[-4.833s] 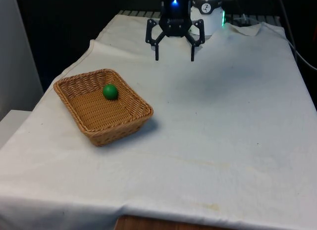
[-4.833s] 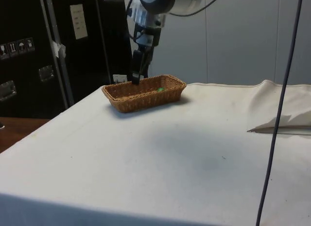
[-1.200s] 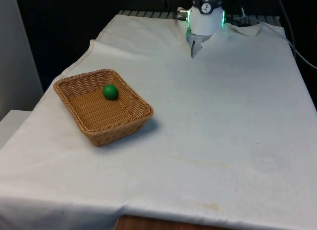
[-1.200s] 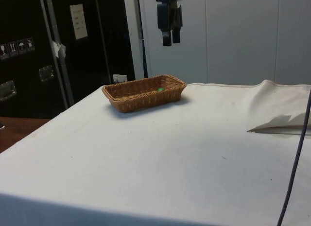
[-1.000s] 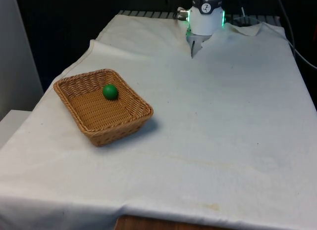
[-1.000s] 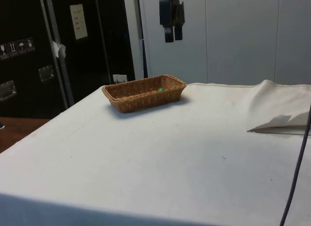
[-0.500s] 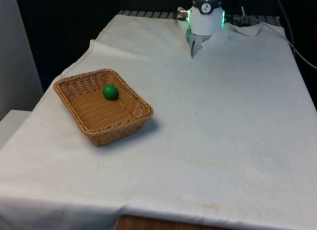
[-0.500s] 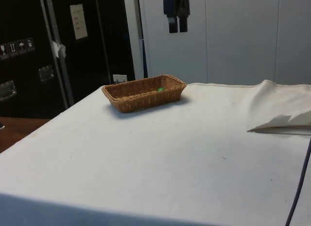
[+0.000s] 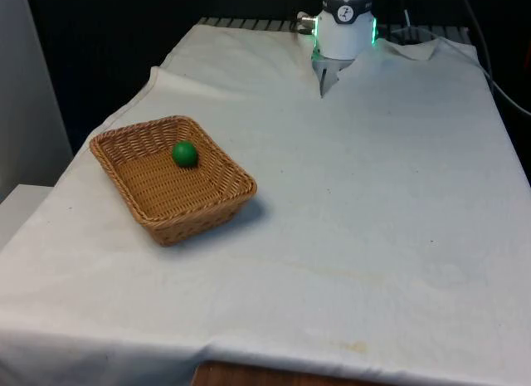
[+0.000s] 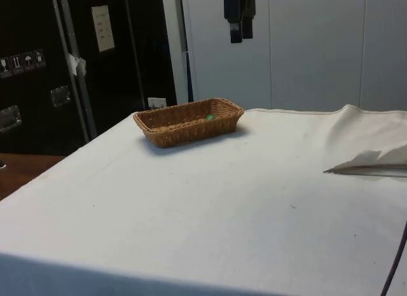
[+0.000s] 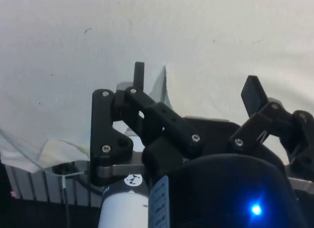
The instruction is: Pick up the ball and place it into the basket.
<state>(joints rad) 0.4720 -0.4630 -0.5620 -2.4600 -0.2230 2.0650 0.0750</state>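
1. The ball (image 9: 184, 153), green, is lying inside the basket (image 9: 202, 212), close to its far wall.
2. The basket is sitting on the cloth (image 9: 373, 195) towards the front view's left.
3. The gripper (image 10: 238, 35) is hanging high above the table in the side view, well apart from the basket.
4. Its fingers (image 11: 139, 75) are standing spread apart, grasping nothing.

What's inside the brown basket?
A green ball sits inside the basket, near its far wall. The rest of the woven floor is bare. The basket hides the cloth beneath it.
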